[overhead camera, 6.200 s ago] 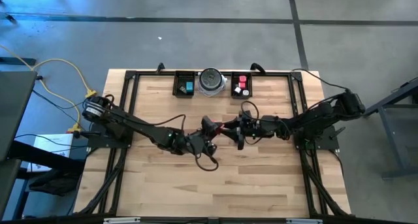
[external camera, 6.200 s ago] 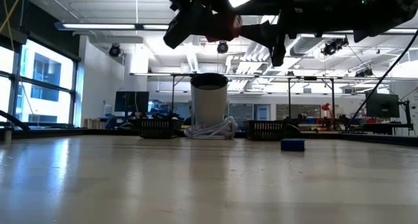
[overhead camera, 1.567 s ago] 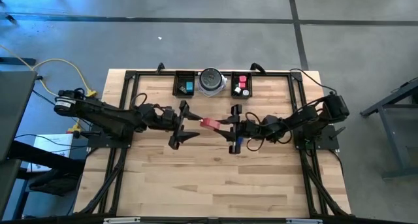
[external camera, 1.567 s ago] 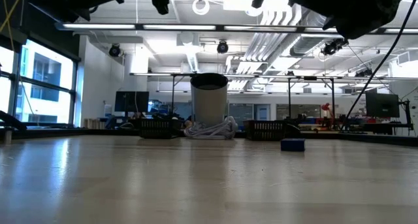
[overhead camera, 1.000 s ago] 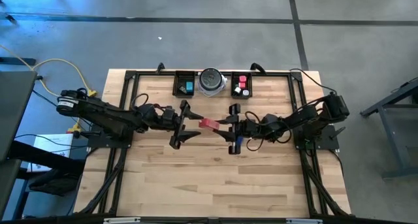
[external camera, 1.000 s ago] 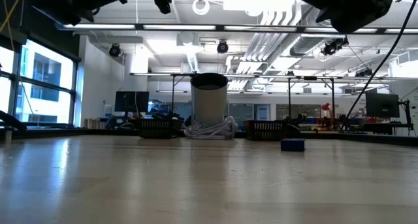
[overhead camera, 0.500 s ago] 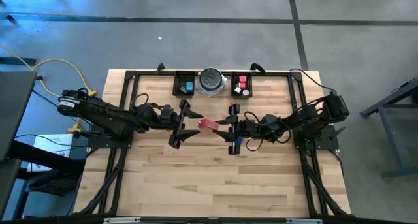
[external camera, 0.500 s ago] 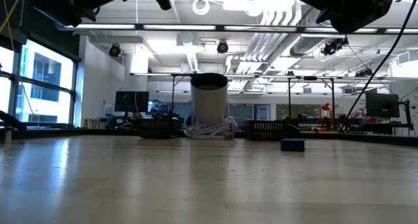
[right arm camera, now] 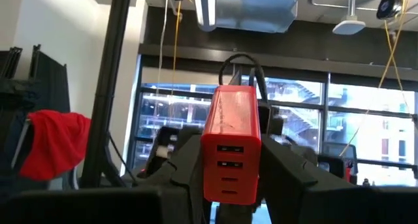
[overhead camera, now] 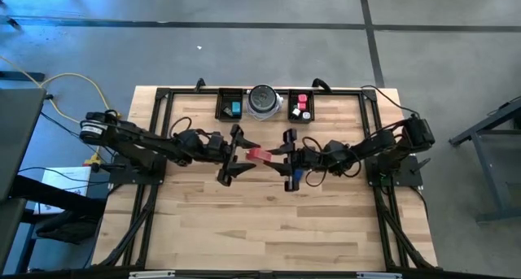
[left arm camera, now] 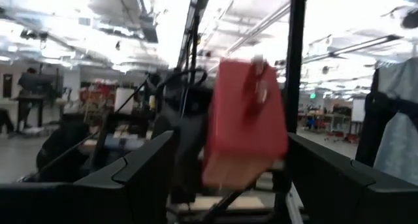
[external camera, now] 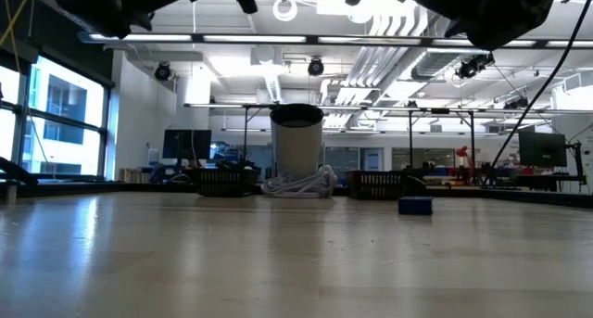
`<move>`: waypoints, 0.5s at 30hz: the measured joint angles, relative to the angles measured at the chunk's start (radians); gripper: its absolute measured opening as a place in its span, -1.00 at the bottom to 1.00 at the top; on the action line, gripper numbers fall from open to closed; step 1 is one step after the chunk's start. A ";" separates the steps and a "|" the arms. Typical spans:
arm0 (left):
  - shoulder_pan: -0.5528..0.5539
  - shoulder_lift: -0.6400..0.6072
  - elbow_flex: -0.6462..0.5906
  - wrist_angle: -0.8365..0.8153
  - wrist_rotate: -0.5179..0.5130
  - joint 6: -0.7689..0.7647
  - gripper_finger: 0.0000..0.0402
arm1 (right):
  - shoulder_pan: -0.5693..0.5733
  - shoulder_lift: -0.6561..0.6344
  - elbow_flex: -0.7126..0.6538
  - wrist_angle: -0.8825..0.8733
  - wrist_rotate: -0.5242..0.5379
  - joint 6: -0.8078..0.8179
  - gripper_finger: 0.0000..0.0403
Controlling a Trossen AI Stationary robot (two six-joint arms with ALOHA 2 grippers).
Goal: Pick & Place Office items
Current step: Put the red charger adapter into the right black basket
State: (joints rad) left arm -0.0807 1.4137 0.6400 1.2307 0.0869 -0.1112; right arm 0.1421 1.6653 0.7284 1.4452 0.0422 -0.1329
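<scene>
High view: the two arms are meeting over the middle of the tabletop, nearer its far edge than its near one. The right gripper is holding a red block with its fingers closed on it, the block sticking out past the fingertips toward the left arm. In the right wrist view the red block is sitting clamped between the two dark fingers, its end face showing small slots. The left gripper is facing it with its fingers spread wide, one tip on each side of the block's free end; whether they are touching it cannot be told. In the left wrist view the block is showing between the left fingers, with a gap only on the left. Along the far edge, two black trays are flanking a tall white cylinder with a dark top, with small teal, red and white pieces lying in the trays.
</scene>
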 joint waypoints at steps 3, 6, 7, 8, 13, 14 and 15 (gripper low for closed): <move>0.000 0.005 0.017 0.009 0.021 -0.001 0.37 | 0.000 0.011 0.000 -0.003 0.001 0.004 -0.48; 0.000 0.005 0.023 0.008 0.027 -0.001 0.37 | 0.000 0.011 0.000 -0.004 0.002 0.005 -0.48; 0.000 0.005 0.023 0.008 0.027 -0.001 0.37 | 0.000 0.011 0.000 -0.004 0.002 0.005 -0.48; 0.000 0.005 0.023 0.007 0.027 0.002 0.37 | 0.000 0.011 0.000 -0.005 0.001 0.005 -0.48; 0.000 0.005 0.024 0.008 0.027 0.002 0.37 | 0.000 0.011 0.000 0.005 -0.008 0.003 -0.48; 0.000 0.005 0.024 0.008 0.025 0.002 0.37 | 0.000 0.011 0.000 0.003 -0.008 0.002 -0.48; 0.000 0.005 0.024 0.009 0.022 0.001 0.37 | 0.000 0.011 0.000 0.002 -0.009 0.002 -0.48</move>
State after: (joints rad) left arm -0.0811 1.4185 0.6635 1.2395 0.1094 -0.1101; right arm 0.1417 1.6764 0.7284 1.4475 0.0329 -0.1307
